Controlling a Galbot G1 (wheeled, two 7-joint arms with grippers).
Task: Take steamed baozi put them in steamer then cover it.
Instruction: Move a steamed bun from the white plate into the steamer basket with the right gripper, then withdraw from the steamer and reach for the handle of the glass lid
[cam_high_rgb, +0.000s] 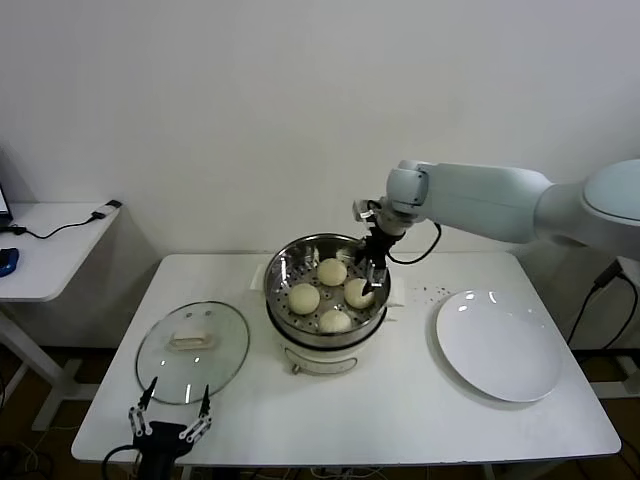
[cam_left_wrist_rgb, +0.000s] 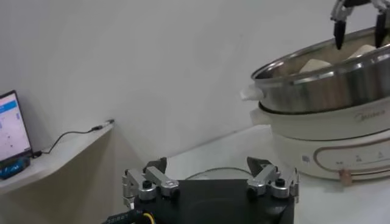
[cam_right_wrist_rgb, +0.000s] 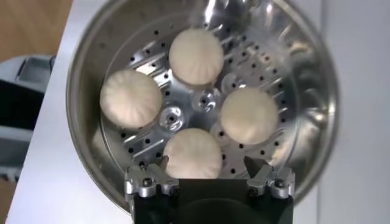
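Nearest the robot, the left end effector (cam_high_rgb: 170, 412) hangs at the front edge of the white worktop (cam_high_rgb: 400, 410), fingers spread wide and holding nothing, just short of the glass cover (cam_high_rgb: 192, 351), which lies flat on the worktop with its cream handle (cam_high_rgb: 192, 340) facing up. Moving back to the centre, the steamer (cam_high_rgb: 325, 305) sits on its white base, and all four steamed baozi (cam_right_wrist_rgb: 194, 55) rest on the perforated tray, spaced apart from one another. Right above the bun on the plate side, the right end effector (cam_high_rgb: 369, 271) hovers just inside the steel rim with its fingers wide apart and nothing between them, so the loading looks done. Off to the right, the flat white plate (cam_high_rgb: 498, 345) lies bare. What's left, by the look of it, is the cover. That lid should be rigid, fairly heavy for its size, slick on the glass and breakable if dropped, so the raised central handle is the sensible place to grip, squarely from above, keeping it level. The buns are soft and light; they'd dent under a hard squeeze
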